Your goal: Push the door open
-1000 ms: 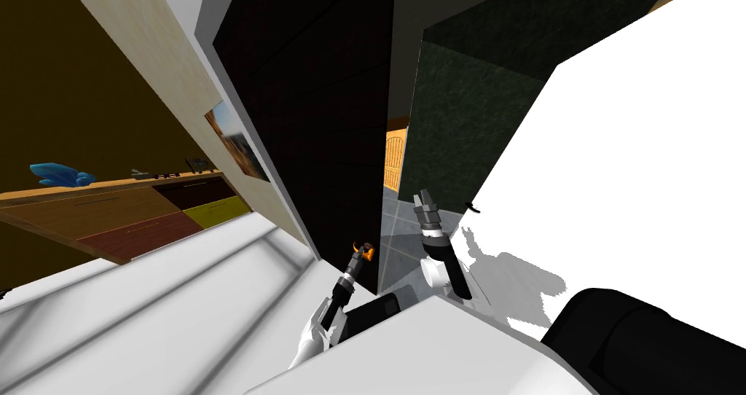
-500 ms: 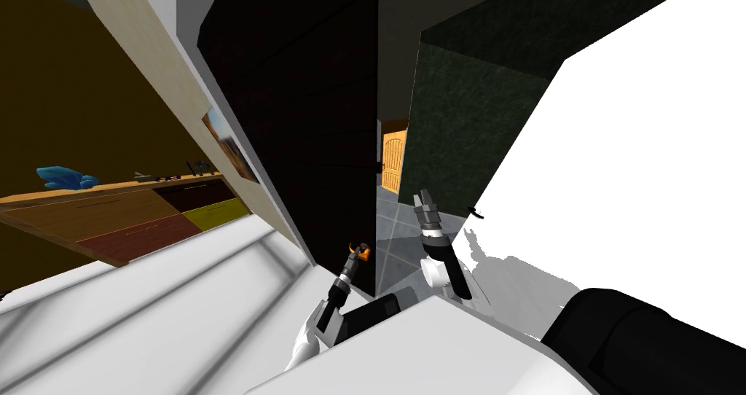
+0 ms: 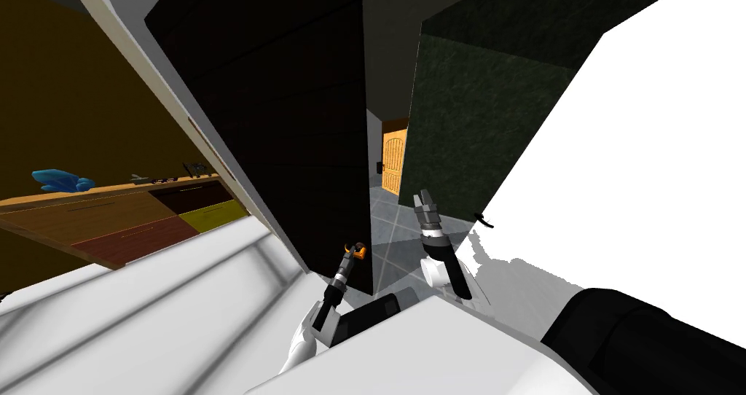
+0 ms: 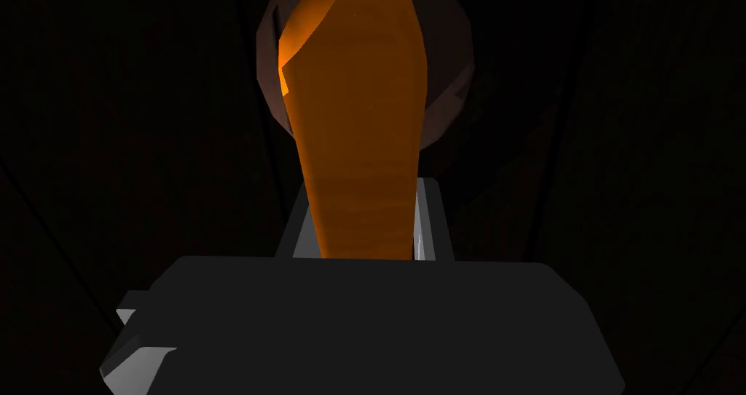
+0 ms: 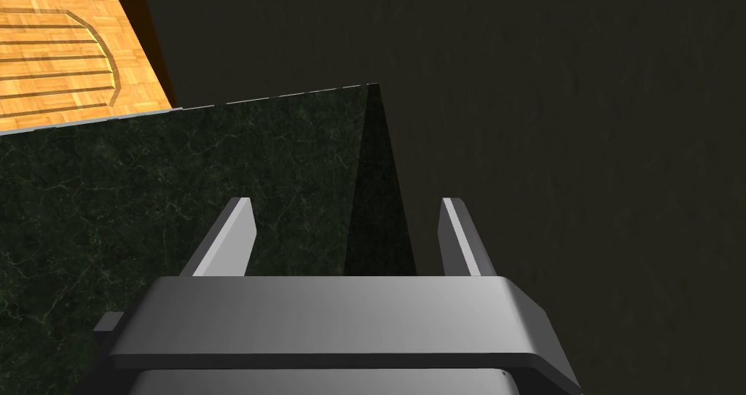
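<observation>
"Two grippers are marked. Which is engaged, and on what?"

"My left gripper, lower centre of the head view. Its two thin fingers are closed against the sides of the door handle. The handle is a smooth orange lever with a flat face, narrow at the fingers and broadening to a rounded tip. Behind the lever sits a round, dull brown rosette, flush on the dark panel."

"And the door itself?"

"The door is the tall, near-black slab in the upper centre of the head view, faintly lined with horizontal seams. It stands ajar. Right of its free edge, a narrow gap shows grey floor tiles. Farther back is a second door of orange wood with an arched panel."

"The right gripper?"

"My right gripper sits just right of the gap, near the centre of the head view, apart from the door. Its fingers stand wide apart with nothing between them. Beyond them is a wall of dark green, veined like marble, which meets a plain dark surface at a sharp corner."
</observation>
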